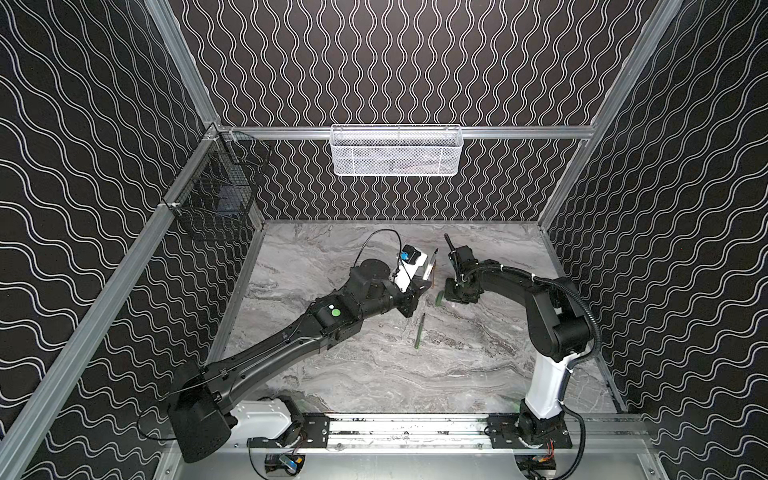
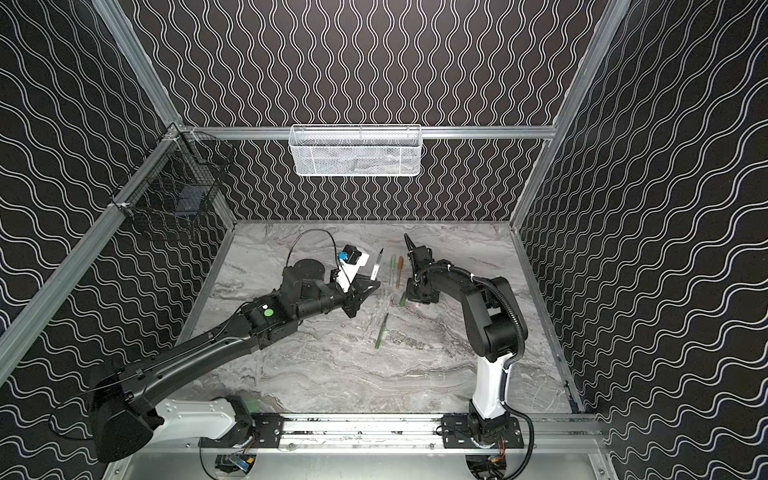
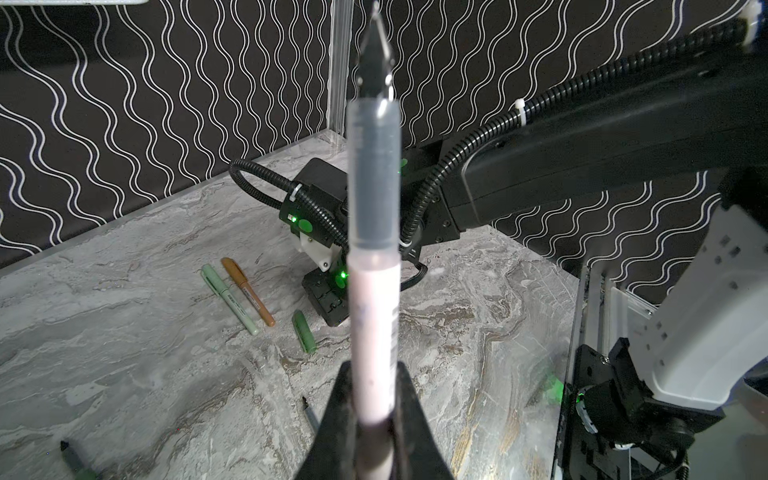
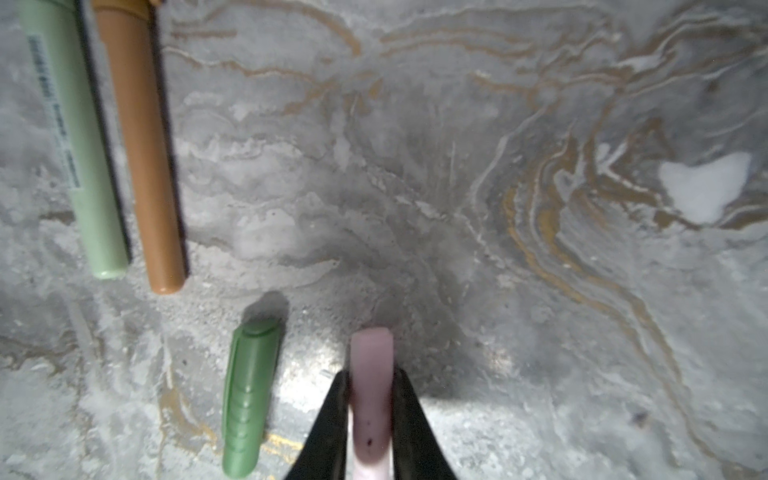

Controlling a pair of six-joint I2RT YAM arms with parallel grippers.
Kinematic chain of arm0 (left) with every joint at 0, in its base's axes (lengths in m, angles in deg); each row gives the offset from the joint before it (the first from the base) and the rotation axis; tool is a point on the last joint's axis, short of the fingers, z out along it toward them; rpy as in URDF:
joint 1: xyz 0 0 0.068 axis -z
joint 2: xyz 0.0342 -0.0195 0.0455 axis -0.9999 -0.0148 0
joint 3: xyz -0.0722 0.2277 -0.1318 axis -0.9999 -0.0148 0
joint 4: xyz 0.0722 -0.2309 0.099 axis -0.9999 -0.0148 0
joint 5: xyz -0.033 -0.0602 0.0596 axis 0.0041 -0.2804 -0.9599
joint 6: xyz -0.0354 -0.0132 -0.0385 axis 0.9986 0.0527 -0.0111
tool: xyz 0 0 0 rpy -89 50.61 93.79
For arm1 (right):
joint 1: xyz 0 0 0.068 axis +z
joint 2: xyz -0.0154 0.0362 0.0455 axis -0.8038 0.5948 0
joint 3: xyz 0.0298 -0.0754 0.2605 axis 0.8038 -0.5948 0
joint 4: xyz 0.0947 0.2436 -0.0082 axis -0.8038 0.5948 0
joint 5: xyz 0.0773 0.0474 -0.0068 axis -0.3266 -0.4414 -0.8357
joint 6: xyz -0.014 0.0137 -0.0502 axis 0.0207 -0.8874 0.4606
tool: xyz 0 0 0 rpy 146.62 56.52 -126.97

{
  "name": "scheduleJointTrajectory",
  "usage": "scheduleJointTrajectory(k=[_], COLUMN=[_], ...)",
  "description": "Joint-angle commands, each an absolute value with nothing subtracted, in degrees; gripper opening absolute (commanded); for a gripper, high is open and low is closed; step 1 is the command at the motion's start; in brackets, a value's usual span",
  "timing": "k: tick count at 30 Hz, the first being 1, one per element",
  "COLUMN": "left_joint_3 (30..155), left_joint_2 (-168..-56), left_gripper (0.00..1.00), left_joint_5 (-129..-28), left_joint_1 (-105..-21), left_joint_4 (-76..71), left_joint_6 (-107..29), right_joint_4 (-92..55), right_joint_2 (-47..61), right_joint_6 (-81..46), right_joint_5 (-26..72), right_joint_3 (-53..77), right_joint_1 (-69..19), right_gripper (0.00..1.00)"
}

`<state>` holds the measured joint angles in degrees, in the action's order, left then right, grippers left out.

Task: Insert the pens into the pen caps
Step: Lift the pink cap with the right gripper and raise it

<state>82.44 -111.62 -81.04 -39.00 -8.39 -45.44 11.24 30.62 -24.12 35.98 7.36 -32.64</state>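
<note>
A grey marble table (image 1: 374, 374) fills the floor of the cell, enclosed by dark walls with wavy white lines. The left arm (image 1: 291, 345) stretches from the near left corner toward the far middle, and the right arm (image 1: 544, 316) rises at the near right and bends left and down to the table. A white mesh basket (image 1: 395, 151) hangs on the far rail and a black wire basket (image 1: 220, 195) on the left rail. The left gripper (image 3: 374, 374) is clamped tight on the tail end of the pinkish white pen (image 3: 374, 311), which is raised off the table with its dark tip pointing to the far side. The right gripper (image 4: 371, 378) is low at the table, its fingers narrowed against both sides of the pink cap (image 4: 371, 353); whether the cap is off the surface cannot be told. Between the two grippers, in the far middle, the pale green pen (image 2: 392, 270) and the orange-brown pen (image 2: 400, 270) lie side by side, both capped. An uncapped dark green pen (image 1: 419, 330) lies nearer, mid-table. A dark green cap (image 4: 247, 395) lies just left of the right gripper, apart from it.
</note>
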Motion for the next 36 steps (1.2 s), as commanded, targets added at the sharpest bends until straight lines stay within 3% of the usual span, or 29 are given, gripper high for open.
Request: scheduleJointTrajectory(k=[1,5,18,25,36], left_joint_3=[82.8,82.8,82.8,82.8,81.9], left_joint_2=[-111.6,-111.6,-111.9,-112.1,-112.4], left_gripper=[0.01,0.0,0.0,0.0,0.0], left_joint_5=[-80.7,-80.9,-80.8,-81.5,-82.9], left_joint_1=[-39.0,-38.9,-38.8,-38.7,-38.7], left_joint_4=[-7.3,-7.2,-7.2,-7.3,-6.3], left_joint_6=[-45.6,-45.6,-45.7,-46.6,-47.1], right_joint_4=[12.4,12.9,10.4,4.6,-12.2], right_joint_2=[31.1,30.9,28.5,21.0,-0.4], right_joint_6=[-24.1,-24.0,-23.4,-22.9,-21.6], right_joint_5=[37.0,36.2,36.6,36.9,37.4], right_joint_3=[6.9,7.5,6.0,2.1,-11.9], right_joint_1=[-32.6,-32.6,-32.6,-32.5,-32.5], right_gripper=[0.18,0.22,0.1,0.08,0.08])
